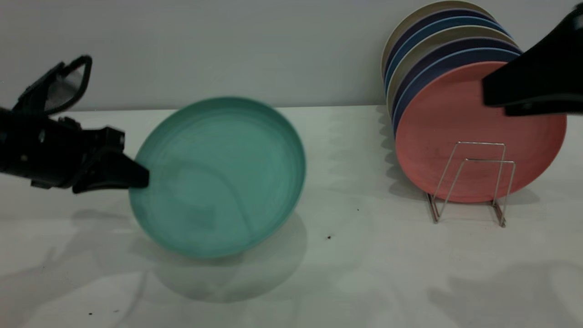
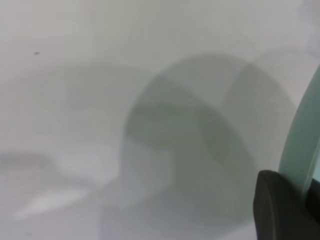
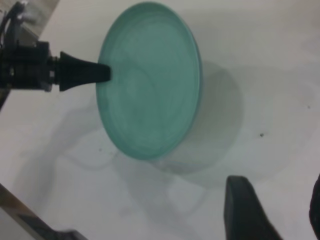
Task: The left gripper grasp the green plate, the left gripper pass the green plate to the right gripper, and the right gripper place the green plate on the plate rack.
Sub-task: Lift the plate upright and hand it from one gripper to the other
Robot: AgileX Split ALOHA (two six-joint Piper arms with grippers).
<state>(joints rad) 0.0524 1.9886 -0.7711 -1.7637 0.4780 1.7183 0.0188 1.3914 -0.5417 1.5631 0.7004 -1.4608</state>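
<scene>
The green plate [image 1: 218, 177] hangs tilted just above the table, its inner face turned toward the exterior camera. My left gripper [image 1: 141, 175] is shut on its left rim; in the left wrist view the rim [image 2: 300, 145] runs between the jaws of that gripper [image 2: 305, 182]. The right wrist view shows the plate [image 3: 150, 80] and the left gripper [image 3: 102, 74] from afar. My right gripper [image 1: 494, 102] hovers at the upper right, in front of the plates in the plate rack [image 1: 489, 160]. It [image 3: 277, 197] is open, with only table between its fingers.
A salmon-pink plate [image 1: 446, 118] stands upright at the front of the rack, with several blue and beige plates [image 1: 437, 41] behind it against the wall. Two wire loops stand in front of the salmon plate. White table [image 1: 355, 255] lies between plate and rack.
</scene>
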